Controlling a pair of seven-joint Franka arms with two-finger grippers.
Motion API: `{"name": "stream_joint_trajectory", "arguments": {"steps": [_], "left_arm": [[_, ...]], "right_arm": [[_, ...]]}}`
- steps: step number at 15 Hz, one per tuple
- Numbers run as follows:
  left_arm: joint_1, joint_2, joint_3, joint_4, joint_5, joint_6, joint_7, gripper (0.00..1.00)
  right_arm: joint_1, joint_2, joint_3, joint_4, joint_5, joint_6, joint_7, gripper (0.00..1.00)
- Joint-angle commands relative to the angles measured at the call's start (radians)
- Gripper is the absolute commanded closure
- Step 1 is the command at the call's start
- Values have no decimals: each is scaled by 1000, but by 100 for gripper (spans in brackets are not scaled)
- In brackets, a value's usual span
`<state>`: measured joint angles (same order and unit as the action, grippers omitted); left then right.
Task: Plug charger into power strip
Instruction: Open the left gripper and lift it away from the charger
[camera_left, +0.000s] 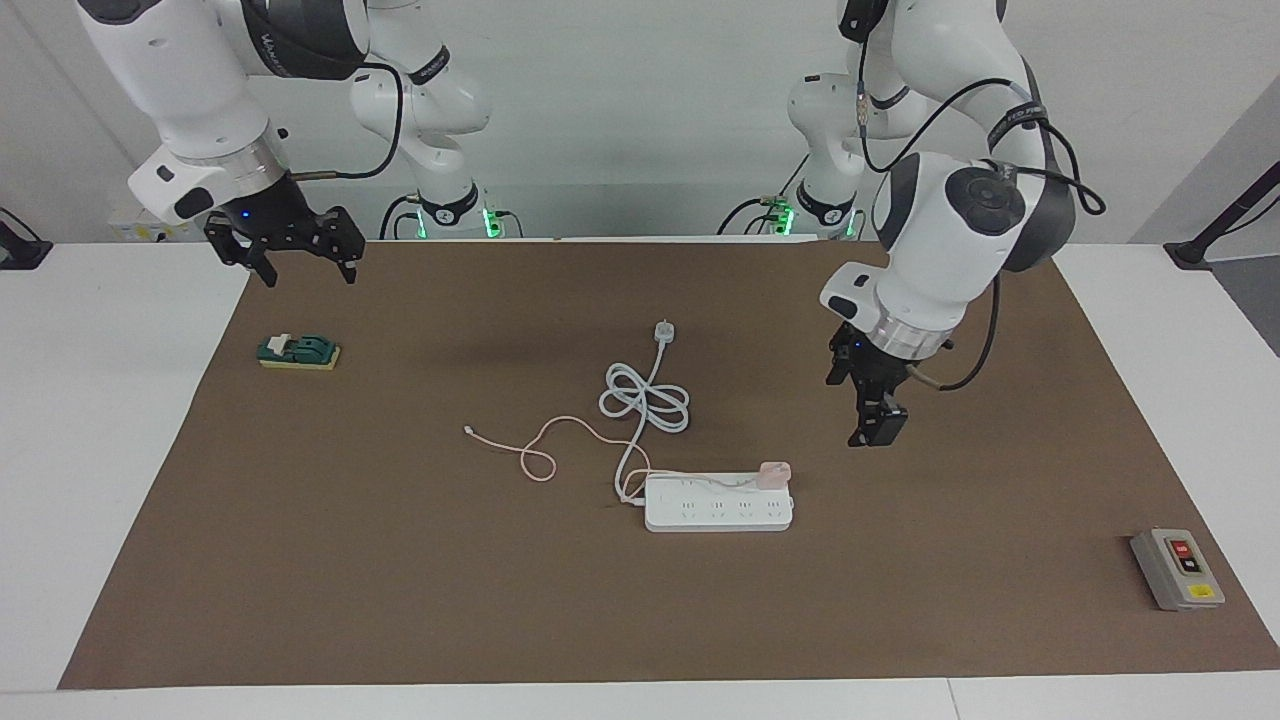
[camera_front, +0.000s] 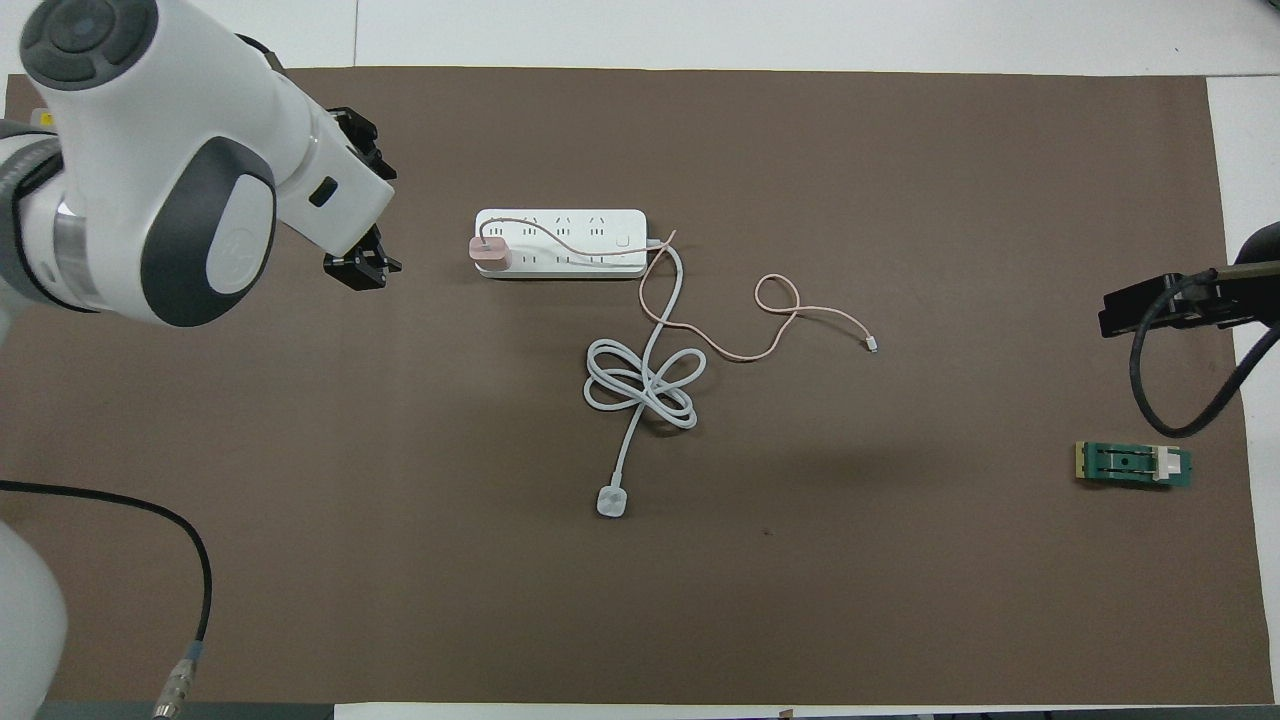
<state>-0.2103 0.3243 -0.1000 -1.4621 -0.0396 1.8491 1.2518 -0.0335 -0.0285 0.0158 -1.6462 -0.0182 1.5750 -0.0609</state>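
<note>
The big brown mat (camera_left: 640, 600) covers most of the table. The left arm reaches down over the mat, and the left gripper (camera_left: 878, 428) hangs in the air near the charger's end of the power strip, holding nothing. Its fingers are wide open. The right gripper (camera_left: 297, 258) waits up high over the mat's edge at the right arm's end, about midway along it, with its fingers spread open.

The power strip (camera_left: 718, 512) lies flat near the middle of the mat, a bit toward the edge away from the robots. Its thick white cord (camera_left: 645, 398) curls in loops toward the robots' edge.

The small pink charger (camera_left: 775, 472) sits on top of the strip, at the end toward the left arm. It looks plugged in.

Its thin pink cable (camera_left: 545, 450) lies across the strip and over the white cord. If the gripper bumps the charger or snags that cable, the charger might tip or pop out. The light strip might slide too.
</note>
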Motion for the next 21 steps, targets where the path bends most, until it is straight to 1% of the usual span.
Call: {"name": "stream_joint_trajectory", "arguments": {"steps": [1,5,7,10,15,16,17,21], "left_arm": [[38,-68,3,-41,-17,-37,-20,0],[98,-80,8,-37,-17,-85,-156,0],[138,-93,6,-11,-17,-128,-207,0],[153,-96,10,17,-10,-201,-397,0],[164,-123,6,22,-13,-165,-590,0],[164,-125,6,20,-14,-151,-670,0],[166,-126,8,19,-16,-165,-765,0],[207,-168,8,6,-13,-199,-1041,0]], "right_arm": [[-16,-16,7,-15,-3,10,-13,0],[-16,-17,6,-15,-3,10,-13,0],[-16,-16,6,-14,-3,10,-13,0],[-16,-16,6,-15,-3,10,-13,0],[-16,-17,6,-15,-3,7,-14,0],[-16,-17,7,-15,-3,8,-14,0],[-14,-17,6,-15,-3,8,-14,0],[-14,-16,7,-15,-3,8,-14,0]]}}
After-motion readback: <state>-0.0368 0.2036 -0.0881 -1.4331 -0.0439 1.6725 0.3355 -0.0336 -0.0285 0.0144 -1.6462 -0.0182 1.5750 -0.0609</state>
